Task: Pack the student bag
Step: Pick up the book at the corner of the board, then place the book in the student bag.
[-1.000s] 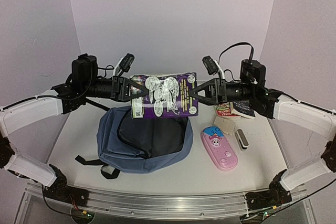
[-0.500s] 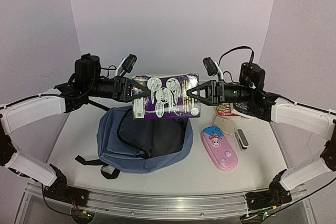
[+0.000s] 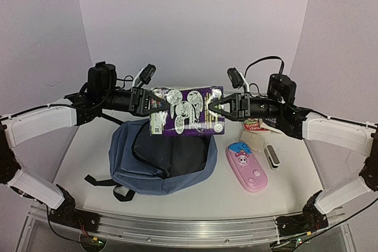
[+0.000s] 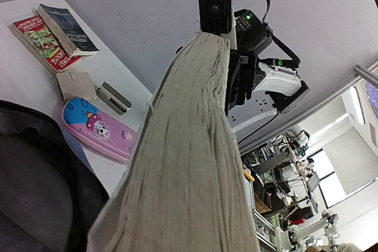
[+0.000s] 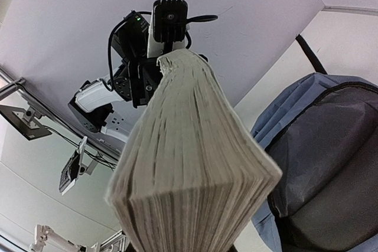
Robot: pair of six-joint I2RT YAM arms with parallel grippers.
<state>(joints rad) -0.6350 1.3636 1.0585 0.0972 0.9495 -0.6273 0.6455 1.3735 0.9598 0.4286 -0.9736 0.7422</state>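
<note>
A thick book with a purple illustrated cover [image 3: 186,110] hangs in the air above the student bag [image 3: 159,160], a slate-blue backpack lying open with its dark lining showing. My left gripper [image 3: 158,105] is shut on the book's left edge. On the opposite edge, my right gripper [image 3: 214,108] is shut on the book too. In the left wrist view the book's page block [image 4: 189,163] fills the frame and hides the fingers. The right wrist view shows the page edges [image 5: 189,175] running up to my left gripper, with the bag [image 5: 331,163] to the right.
A pink pencil case [image 3: 246,167] lies right of the bag. Behind it are a small beige box [image 3: 255,140], a black-and-white stapler-like item [image 3: 271,156] and two books [image 3: 255,124] at the back right. Black straps [image 3: 103,182] trail left of the bag.
My right gripper has closed on the book's right edge; a second ago its jaws stood wide around it. The book is still at about the same height. The left grip is unchanged.
</note>
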